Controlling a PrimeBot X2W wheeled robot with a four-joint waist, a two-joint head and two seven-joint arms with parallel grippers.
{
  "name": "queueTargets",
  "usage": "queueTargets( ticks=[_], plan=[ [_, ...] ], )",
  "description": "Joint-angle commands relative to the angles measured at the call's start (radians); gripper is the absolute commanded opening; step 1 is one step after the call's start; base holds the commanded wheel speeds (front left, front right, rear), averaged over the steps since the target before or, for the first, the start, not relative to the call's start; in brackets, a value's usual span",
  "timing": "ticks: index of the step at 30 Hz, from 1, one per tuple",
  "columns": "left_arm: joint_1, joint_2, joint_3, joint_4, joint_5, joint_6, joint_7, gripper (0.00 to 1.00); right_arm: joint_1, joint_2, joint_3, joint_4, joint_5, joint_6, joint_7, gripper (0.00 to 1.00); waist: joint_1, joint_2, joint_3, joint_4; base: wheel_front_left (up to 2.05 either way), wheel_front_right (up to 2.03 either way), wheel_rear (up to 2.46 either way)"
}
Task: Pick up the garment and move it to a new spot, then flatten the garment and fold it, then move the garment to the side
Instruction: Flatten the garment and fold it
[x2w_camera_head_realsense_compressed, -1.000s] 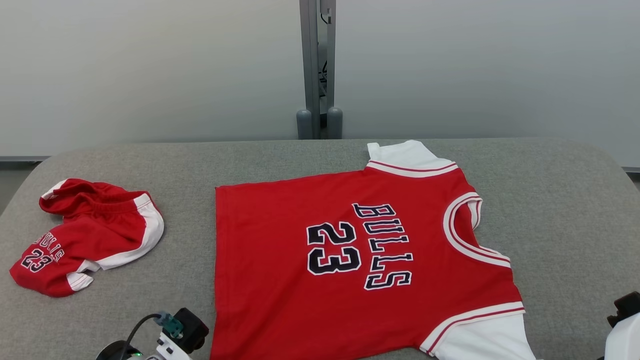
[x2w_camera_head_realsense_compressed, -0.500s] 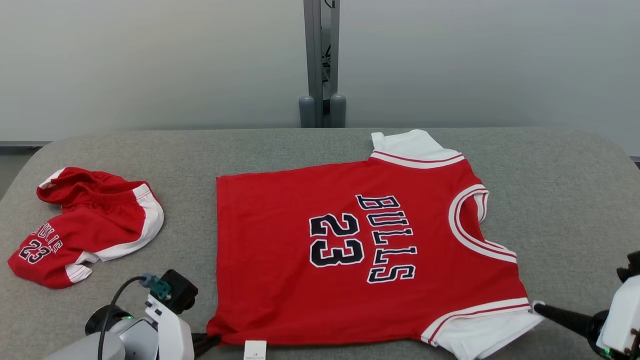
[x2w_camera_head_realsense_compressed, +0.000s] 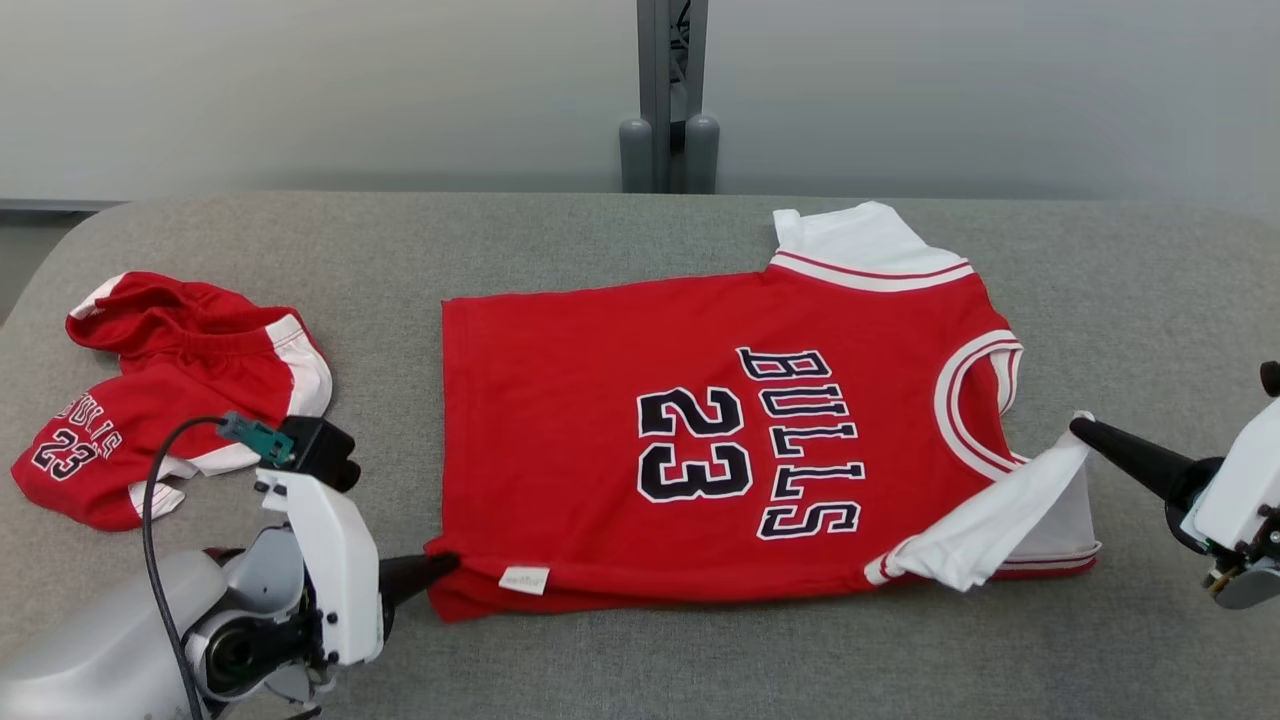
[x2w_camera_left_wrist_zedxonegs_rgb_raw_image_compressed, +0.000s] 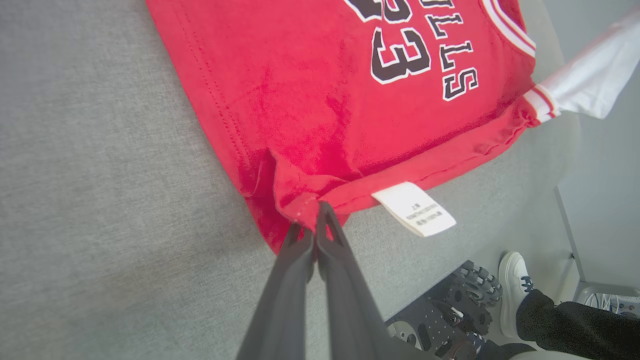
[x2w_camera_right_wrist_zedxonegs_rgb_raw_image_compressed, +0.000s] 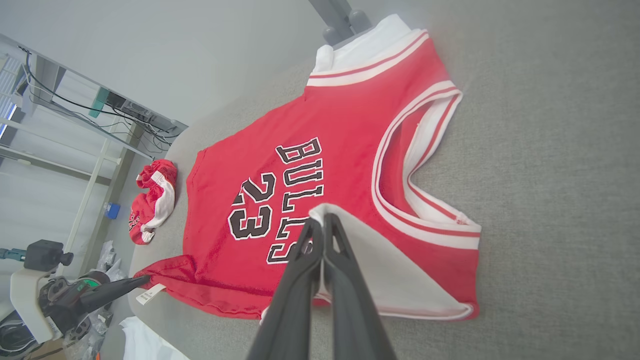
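The garment (x2w_camera_head_realsense_compressed: 620, 400) is a red jersey with white sleeves, printed BULLS 23, lying on the grey table (x2w_camera_head_realsense_compressed: 560, 240). My left gripper (x2w_camera_head_realsense_compressed: 447, 564) is shut on its near hem corner (x2w_camera_left_wrist_zedxonegs_rgb_raw_image_compressed: 305, 207), which is bunched and lifted, beside a white care label (x2w_camera_left_wrist_zedxonegs_rgb_raw_image_compressed: 414, 208). My right gripper (x2w_camera_head_realsense_compressed: 1078, 426) is shut on the near white sleeve (x2w_camera_head_realsense_compressed: 1000, 520) and holds it raised and folded back over the red body. In the right wrist view the fingers (x2w_camera_right_wrist_zedxonegs_rgb_raw_image_compressed: 320, 235) pinch the sleeve edge above the jersey (x2w_camera_right_wrist_zedxonegs_rgb_raw_image_compressed: 340, 150).
Red and white shorts (x2w_camera_head_realsense_compressed: 170, 400) lie crumpled at the table's left. A grey post (x2w_camera_head_realsense_compressed: 668, 100) stands behind the far edge. A person's white shoe (x2w_camera_left_wrist_zedxonegs_rgb_raw_image_compressed: 512, 285) and the robot's base show below the table's near edge.
The camera has tilted down. Both grippers have lifted the jersey's near edge and carried it away from me, folding the white sleeve over the body and bunching the hem corner.
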Motion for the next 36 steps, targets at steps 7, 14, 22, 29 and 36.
queueTargets(
  ticks=[7,14,22,29,36],
  plan=[
    [-0.040,-0.039,0.052,0.052,-0.084,0.039,0.030,0.00,-0.087,-0.024,0.040,0.057,-0.017,0.001,-0.066,0.00,0.0000,-0.0001,0.053,0.014,0.00,0.00,0.00],
    [-0.058,-0.086,0.106,0.105,-0.168,0.046,0.040,0.00,-0.171,-0.046,0.088,0.134,-0.016,0.001,-0.150,0.00,0.0000,-0.0001,0.099,0.016,0.00,0.00,0.00],
    [-0.086,-0.122,0.157,0.153,-0.224,0.031,0.039,0.00,-0.256,-0.061,0.162,0.213,-0.001,0.001,-0.244,0.00,0.0000,-0.0001,0.143,0.016,0.00,0.00,0.00],
    [-0.106,-0.144,0.167,0.204,-0.210,0.016,0.022,0.00,-0.305,-0.084,0.233,0.278,0.023,0.001,-0.305,0.00,0.0000,-0.0001,0.159,0.024,0.00,0.00,0.00],
    [-0.116,-0.170,0.177,0.251,-0.189,-0.004,-0.022,0.00,-0.327,-0.116,0.289,0.339,0.054,0.001,-0.378,0.00,0.0000,-0.0001,0.148,0.033,0.00,0.00,0.00]
  ],
)
